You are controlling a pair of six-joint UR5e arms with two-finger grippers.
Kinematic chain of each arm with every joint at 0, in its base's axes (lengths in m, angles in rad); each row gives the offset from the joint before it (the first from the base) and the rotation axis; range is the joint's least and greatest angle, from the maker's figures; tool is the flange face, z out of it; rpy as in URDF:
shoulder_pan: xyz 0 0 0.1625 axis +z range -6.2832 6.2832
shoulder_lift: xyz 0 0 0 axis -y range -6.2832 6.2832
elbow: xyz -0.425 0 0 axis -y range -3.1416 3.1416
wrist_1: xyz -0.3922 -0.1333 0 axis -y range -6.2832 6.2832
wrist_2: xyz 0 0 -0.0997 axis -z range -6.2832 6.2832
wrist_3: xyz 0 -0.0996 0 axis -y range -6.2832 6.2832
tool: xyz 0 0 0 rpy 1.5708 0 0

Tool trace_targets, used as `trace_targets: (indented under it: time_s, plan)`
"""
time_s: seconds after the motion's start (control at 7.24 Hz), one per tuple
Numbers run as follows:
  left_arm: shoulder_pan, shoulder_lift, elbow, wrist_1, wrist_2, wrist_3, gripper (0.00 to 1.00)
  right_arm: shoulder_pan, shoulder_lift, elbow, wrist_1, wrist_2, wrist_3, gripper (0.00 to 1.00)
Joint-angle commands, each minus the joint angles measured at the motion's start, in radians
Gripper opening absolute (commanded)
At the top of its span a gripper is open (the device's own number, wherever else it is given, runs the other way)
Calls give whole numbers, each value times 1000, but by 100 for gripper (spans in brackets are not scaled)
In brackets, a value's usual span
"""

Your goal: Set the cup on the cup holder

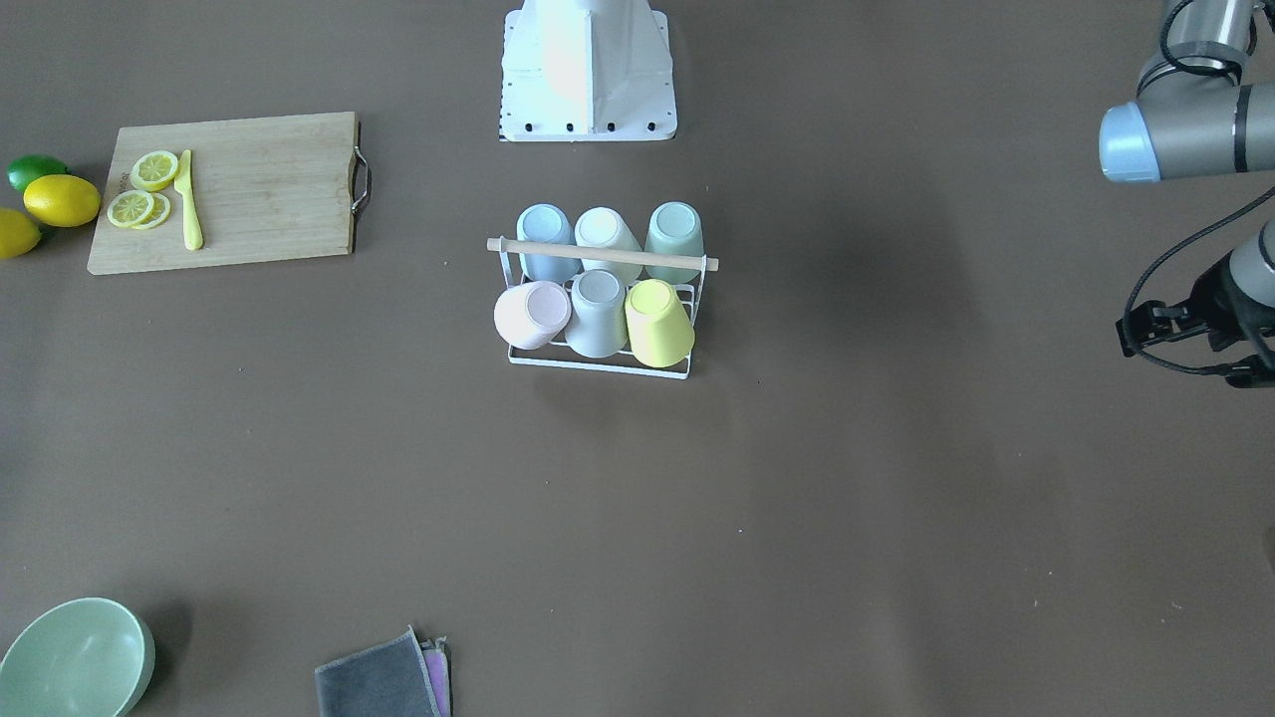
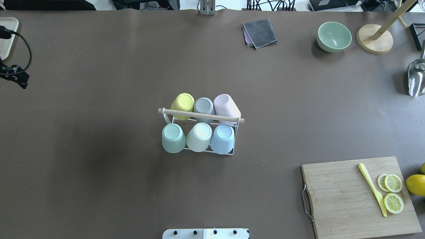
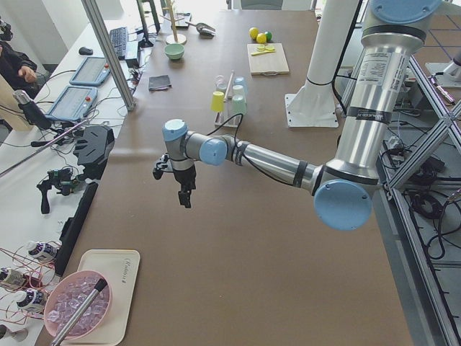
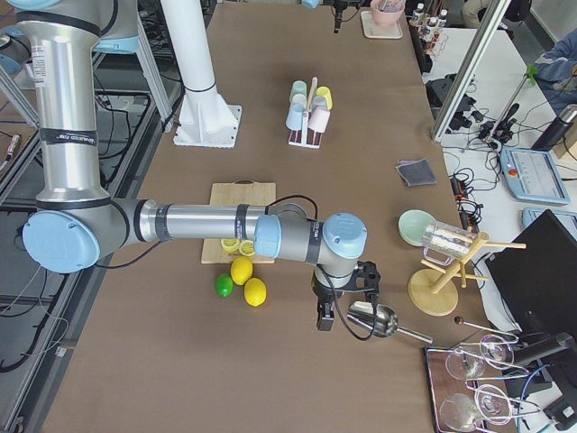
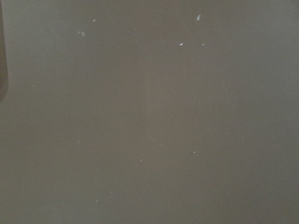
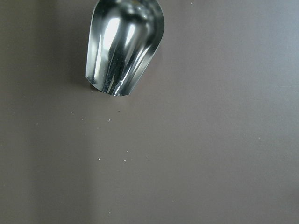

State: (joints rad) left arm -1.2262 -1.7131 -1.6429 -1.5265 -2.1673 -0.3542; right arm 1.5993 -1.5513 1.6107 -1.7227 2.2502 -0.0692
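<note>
The white wire cup holder (image 2: 201, 115) with its wooden rod handle stands at the table's centre, and also shows in the front view (image 1: 603, 254). Several pastel cups sit upside down on its prongs, among them a yellow cup (image 2: 182, 102), a pink cup (image 2: 226, 103) and a blue cup (image 2: 222, 137). My left gripper (image 3: 185, 196) hangs over bare table far to the holder's left. My right gripper (image 4: 325, 317) hangs at the far right end beside a metal scoop (image 6: 124, 44). Neither wrist view shows fingers, so I cannot tell whether either gripper is open or shut.
A wooden cutting board (image 2: 352, 196) carries lemon slices and a yellow knife. Whole lemons (image 1: 60, 199) lie beside it. A green bowl (image 2: 333, 36), a grey cloth (image 2: 260, 31) and a wooden stand (image 2: 375, 38) sit along the far edge.
</note>
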Motion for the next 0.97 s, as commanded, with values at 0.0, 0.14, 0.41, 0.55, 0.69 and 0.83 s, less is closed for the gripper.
trace_targets:
  time_s: [0.0, 0.14, 0.41, 0.55, 0.69, 0.83]
  plan:
    - [-146, 169, 5, -8, -90, 172, 98, 1, 5, 2, -21, -4, 3, 100]
    - [-233, 211, 32, -4, -94, 279, 98, 1, 4, -3, -17, -3, 2, 100]
    - [-407, 257, 96, 5, -158, 440, 98, 2, 0, 11, -14, -12, -1, 100]
    - [-406, 256, 103, 5, -163, 437, 98, 2, -1, 14, -14, -32, -3, 100]
    - [-407, 253, 94, 3, -161, 435, 98, 2, 8, 27, -14, -32, -4, 100]
    - [-409, 238, 72, 6, -164, 420, 98, 2, 7, 41, -14, -28, 2, 100]
